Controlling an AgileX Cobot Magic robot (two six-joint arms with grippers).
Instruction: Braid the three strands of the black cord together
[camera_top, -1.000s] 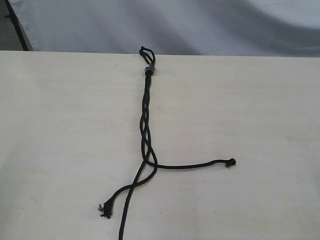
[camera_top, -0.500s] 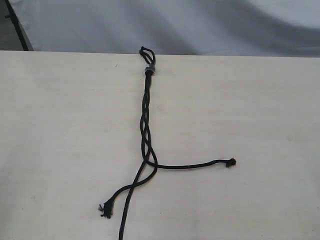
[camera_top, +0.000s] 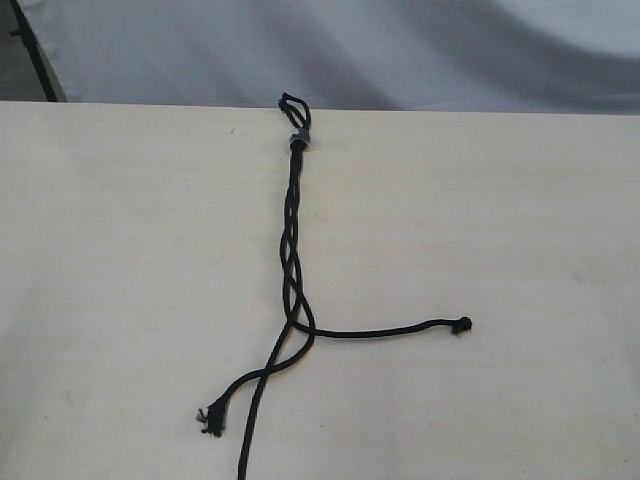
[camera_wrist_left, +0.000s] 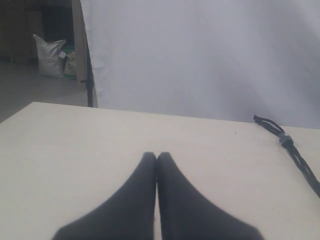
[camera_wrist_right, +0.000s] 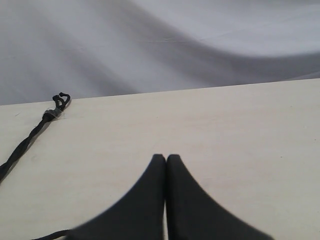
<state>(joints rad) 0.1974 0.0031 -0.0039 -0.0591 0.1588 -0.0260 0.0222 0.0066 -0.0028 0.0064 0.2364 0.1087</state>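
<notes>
The black cord (camera_top: 291, 230) lies down the middle of the pale table, its loop and grey band (camera_top: 297, 139) at the far edge. Its upper part is loosely plaited; lower down the three strands part. One strand (camera_top: 400, 329) runs right to a knot, another (camera_top: 235, 385) curls left to a frayed end, the third (camera_top: 247, 440) leaves the frame's near edge. Neither gripper shows in the exterior view. In the left wrist view my left gripper (camera_wrist_left: 157, 155) is shut and empty, the cord (camera_wrist_left: 295, 152) off to one side. My right gripper (camera_wrist_right: 166, 157) is also shut on nothing, with the cord (camera_wrist_right: 30, 140) well away from it.
A white cloth backdrop (camera_top: 400, 50) hangs behind the table's far edge (camera_top: 480, 110). A dark stand pole (camera_wrist_left: 89, 75) and a grey sack (camera_wrist_left: 49, 55) on the floor show beyond the table in the left wrist view.
</notes>
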